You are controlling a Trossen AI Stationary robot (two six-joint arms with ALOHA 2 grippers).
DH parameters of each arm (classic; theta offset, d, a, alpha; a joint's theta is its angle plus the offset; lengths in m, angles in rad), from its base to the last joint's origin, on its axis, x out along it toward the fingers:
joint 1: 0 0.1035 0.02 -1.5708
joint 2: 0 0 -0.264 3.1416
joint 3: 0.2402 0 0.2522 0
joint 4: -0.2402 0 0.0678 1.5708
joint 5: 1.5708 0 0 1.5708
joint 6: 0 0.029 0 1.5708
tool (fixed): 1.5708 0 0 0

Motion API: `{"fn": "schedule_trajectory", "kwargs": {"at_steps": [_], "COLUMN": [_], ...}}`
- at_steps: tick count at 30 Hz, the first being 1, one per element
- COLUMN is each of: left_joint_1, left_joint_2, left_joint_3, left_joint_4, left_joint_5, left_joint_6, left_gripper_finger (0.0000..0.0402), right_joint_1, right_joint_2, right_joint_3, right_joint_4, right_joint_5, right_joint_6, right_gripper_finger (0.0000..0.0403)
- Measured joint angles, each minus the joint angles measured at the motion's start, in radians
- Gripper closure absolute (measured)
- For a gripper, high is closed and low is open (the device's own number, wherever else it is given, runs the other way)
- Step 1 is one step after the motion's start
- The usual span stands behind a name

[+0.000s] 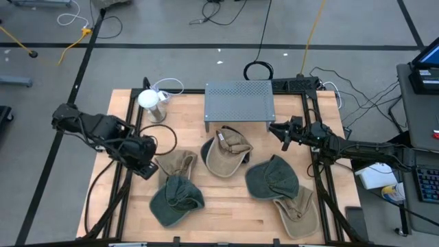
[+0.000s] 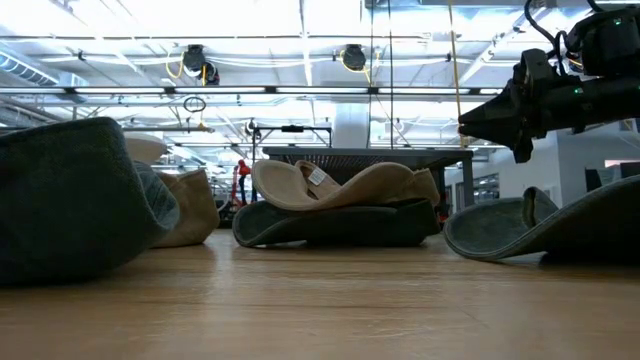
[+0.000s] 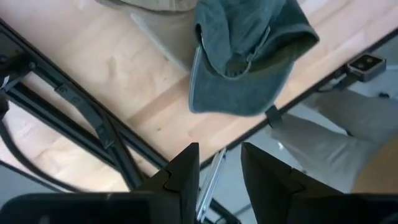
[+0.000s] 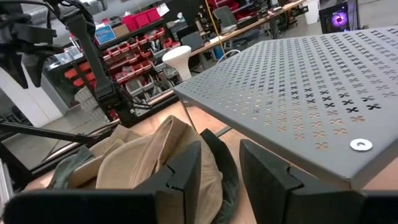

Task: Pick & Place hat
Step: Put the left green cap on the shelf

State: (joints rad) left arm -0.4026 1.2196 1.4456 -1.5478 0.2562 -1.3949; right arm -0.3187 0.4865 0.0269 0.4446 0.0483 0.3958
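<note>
High view: I am holding my left pincer [image 1: 145, 167] high over the left part of the wooden counter [image 1: 226, 213], just beside a tan hat [image 1: 177, 163]. A dark green hat [image 1: 176, 199] is lying next to that tan one, toward the counter's front edge. My right pincer [image 1: 278, 130] is hanging near the right end of the grey perforated rack [image 1: 239, 99] at the back of the counter, well apart from my left one.

In the middle, a tan hat [image 1: 226, 152] is sitting on top of a darker one. Right of it, a green hat [image 1: 272, 178] is lying with another tan hat [image 1: 295, 209] beside it near the front right corner. A white lamp-like object [image 1: 151, 101] is standing at the back left.

Left wrist view: my fingers [image 3: 186, 177] are standing a narrow gap apart with nothing between them; the green hat [image 3: 245, 53] is lying on the counter ahead.

Right wrist view: my fingers [image 4: 183, 177] are likewise a narrow gap apart and holding nothing. The rack [image 4: 311, 93] is filling the space ahead, with the stacked tan hat [image 4: 149, 162] lying beside and below it.

Low view: my right pincer [image 2: 480, 118] is hovering above the counter, clear of the hats, with the stacked pair [image 2: 340, 205] resting in front of the rack.
</note>
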Motion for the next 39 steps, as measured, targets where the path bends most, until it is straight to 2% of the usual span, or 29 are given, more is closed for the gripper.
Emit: {"fn": "schedule_trajectory", "kwargs": {"at_steps": [8, 13, 22, 27, 33, 39], "left_joint_1": [-0.089, -0.143, -0.218, -0.247, -0.287, -0.309], "left_joint_2": [0.076, 0.104, 0.103, 0.103, 0.103, 0.103], "left_joint_3": [-0.005, -0.068, -0.311, -0.445, -0.572, -0.678], "left_joint_4": [0.002, 0.055, 0.355, 0.517, 0.645, 0.810], "left_joint_5": [-0.046, -0.059, -0.062, -0.065, -0.075, -0.105], "left_joint_6": [-0.043, -0.074, -0.142, -0.228, -0.317, -0.316], "left_gripper_finger": [0.0210, 0.0187, 0.0200, 0.0208, 0.0201, 0.0195], "right_joint_1": [0.000, 0.000, 0.000, 0.000, 0.000, 0.000], "right_joint_2": [0.000, 0.000, 0.000, 0.000, 0.000, 0.000], "right_joint_3": [0.000, 0.000, 0.000, 0.000, 0.000, 0.000], "right_joint_4": [0.000, -0.001, -0.009, -0.009, -0.011, -0.024], "right_joint_5": [0.000, 0.000, 0.002, 0.002, 0.002, 0.002], "right_joint_6": [-0.022, -0.020, -0.023, -0.023, -0.023, -0.044], "right_gripper_finger": [0.0298, 0.0298, 0.0298, 0.0298, 0.0298, 0.0298]}}
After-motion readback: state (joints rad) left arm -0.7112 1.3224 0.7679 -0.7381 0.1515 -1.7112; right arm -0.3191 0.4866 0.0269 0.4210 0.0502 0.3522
